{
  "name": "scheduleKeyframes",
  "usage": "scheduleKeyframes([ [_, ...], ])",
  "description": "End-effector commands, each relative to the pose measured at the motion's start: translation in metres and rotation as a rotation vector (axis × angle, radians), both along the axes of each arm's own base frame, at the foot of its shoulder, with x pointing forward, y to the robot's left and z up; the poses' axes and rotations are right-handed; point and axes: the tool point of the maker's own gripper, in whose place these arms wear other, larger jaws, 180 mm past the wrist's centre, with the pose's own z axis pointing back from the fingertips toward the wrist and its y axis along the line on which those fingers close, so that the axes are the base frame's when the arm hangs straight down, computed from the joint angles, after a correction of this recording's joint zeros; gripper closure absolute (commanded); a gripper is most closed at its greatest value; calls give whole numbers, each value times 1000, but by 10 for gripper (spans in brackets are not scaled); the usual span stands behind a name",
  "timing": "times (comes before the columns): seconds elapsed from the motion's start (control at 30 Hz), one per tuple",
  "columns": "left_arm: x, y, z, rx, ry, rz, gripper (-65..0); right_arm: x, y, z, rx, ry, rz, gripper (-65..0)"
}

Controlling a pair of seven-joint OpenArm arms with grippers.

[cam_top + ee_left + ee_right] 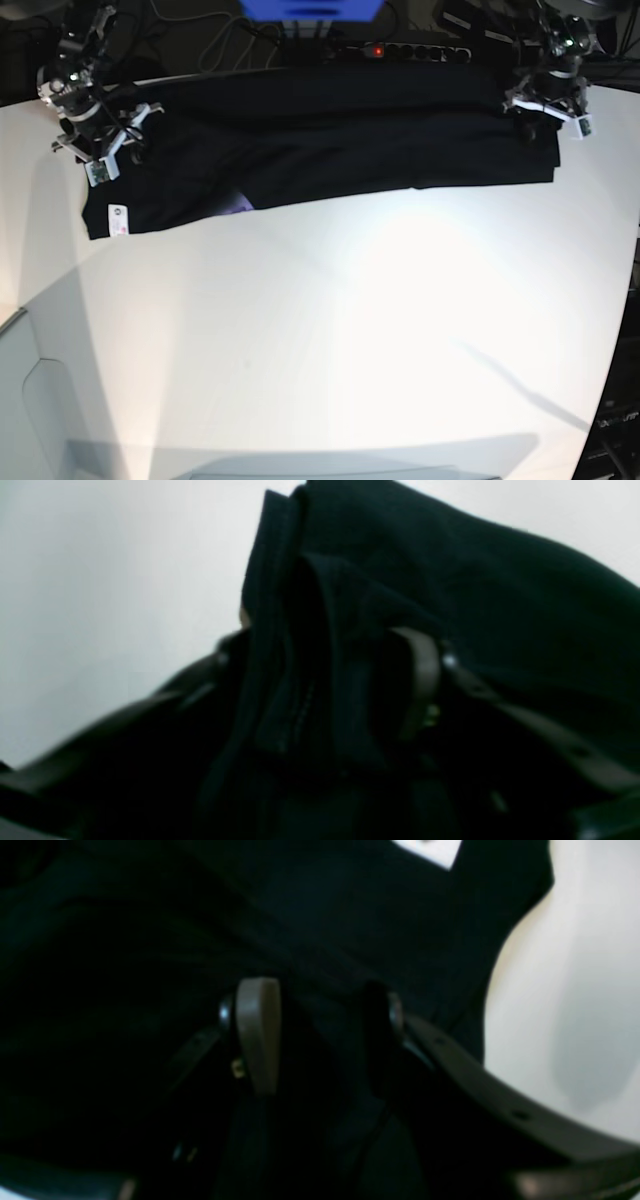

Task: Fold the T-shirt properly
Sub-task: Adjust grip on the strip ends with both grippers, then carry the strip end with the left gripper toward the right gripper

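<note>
**Ana:** White counter [330, 330] runs bare across the whole near side; the T-shirt [330, 150] lies as a long black band along the far edge, an arm at each end.

**Ben:** And its tag?

**Ana:** A small white tag [117, 222] shows at the near corner of the band, below the right gripper [100, 135]. The band looks folded lengthwise already, so the judgement is that the next fold is being set up.

**Ben:** What are the fingers doing?

**Ana:** On the right wrist view, the right fingers [257, 1035] stand apart over black cloth lying fairly flat, pinching nothing. The left gripper [540, 110] has layered hem between its fingers [422, 680], though blur hides whether they clamp it or have let go.

**Ben:** So how should the step go?

**Ana:** Probably both ends should lift together, level, keeping the band taut so the layers stay aligned. A power strip [415, 50] sits behind.
</note>
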Motion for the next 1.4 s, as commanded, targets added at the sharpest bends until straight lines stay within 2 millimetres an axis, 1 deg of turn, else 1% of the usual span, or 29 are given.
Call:
scheduleKeyframes([
  [0.0, -3, -1, -6, -13, 32, -3, -289, 6, -2, 9, -4, -34, 12, -277],
  [0.13, -6, 2, -14, -26, 47, 10, -171, 6, -2, 9, -4, -36, 11, -277],
  [0.2, 2, 2, -11, -26, 30, 10, -100, 6, -3, 9, -6, -36, 8, -277],
  [0.27, 5, 3, -10, -21, 27, 10, -14, 6, -3, 9, -5, -36, 9, -277],
  [0.3, 5, 3, -10, -21, 26, 11, 0, 6, -3, 9, -5, -36, 9, -277],
  [0.43, 7, 2, -8, -22, 19, 7, -4, 6, -2, 9, -4, -34, 10, -277],
  [0.5, 11, 2, -6, -22, 9, 8, 0, 3, -3, 2, 6, -16, 4, -276],
  [0.57, 12, 3, -5, -15, 8, 7, 0, 7, -5, -3, 18, -10, -10, -276],
  [0.63, 12, 3, -5, -15, 6, 7, 0, 4, -7, -13, 31, 14, -21, -275],
  [0.73, 16, 10, 2, 8, -3, -4, 0, 2, -11, -17, 30, 29, -25, -274],
  [0.9, 25, 11, 16, 37, -37, -23, 0, 3, -12, -16, 27, 26, -24, -274],
  [1.0, 33, 10, 28, 58, -67, -38, 0, 3, -12, -16, 25, 26, -23, -274],
  [1.13, 49, 7, 49, 91, -122, -62, 0, 3, -13, -16, 24, 26, -23, -274],
  [1.27, 62, 1, 73, 127, -179, -91, 0, 3, -13, -16, 24, 26, -23, -274],
  [1.33, 74, -2, 90, 146, -229, -102, 0, 4, -11, -16, 26, 25, -18, -274],
  [1.37, 78, -5, 96, 151, -248, -106, 0, 9, -10, -14, 28, 13, -17, -274],
])
